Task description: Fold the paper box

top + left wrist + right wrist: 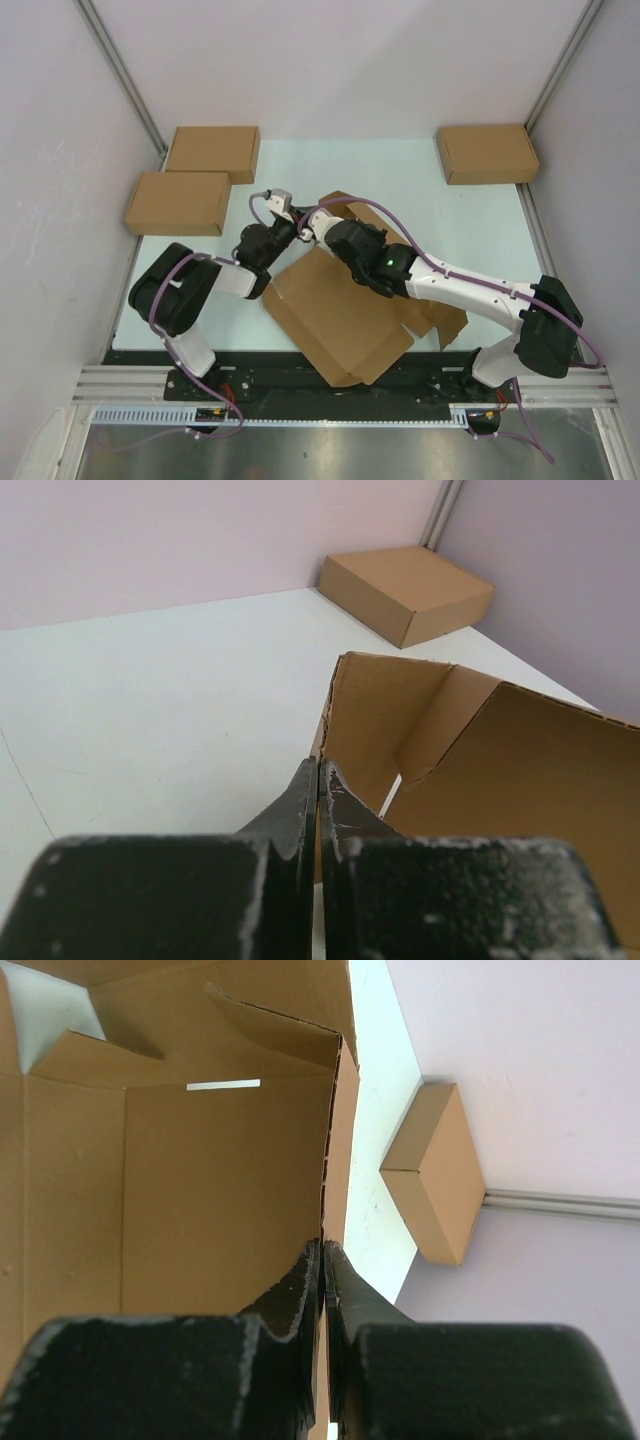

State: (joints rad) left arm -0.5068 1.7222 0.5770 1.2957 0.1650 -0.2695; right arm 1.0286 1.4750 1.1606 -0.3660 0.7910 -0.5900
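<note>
The paper box [340, 320] is a brown cardboard die-cut piece lying in the middle of the table, partly raised, with walls and flaps standing up. My left gripper [292, 232] and my right gripper [308, 226] meet at its far upright edge. In the left wrist view the left gripper [320, 768] is shut on the thin edge of a standing wall of the paper box [530, 780]. The right wrist view shows my right gripper [324, 1248] shut on a wall edge of the paper box [200, 1180], whose inside faces the camera. Both arms hide the pinched spot from above.
Two compact brown boxes [212, 152] [178, 202] lie at the back left. A third one [487, 152] sits at the back right, also seen as a brown box [405, 590] and a brown box [435, 1175]. Pale walls enclose the table on three sides.
</note>
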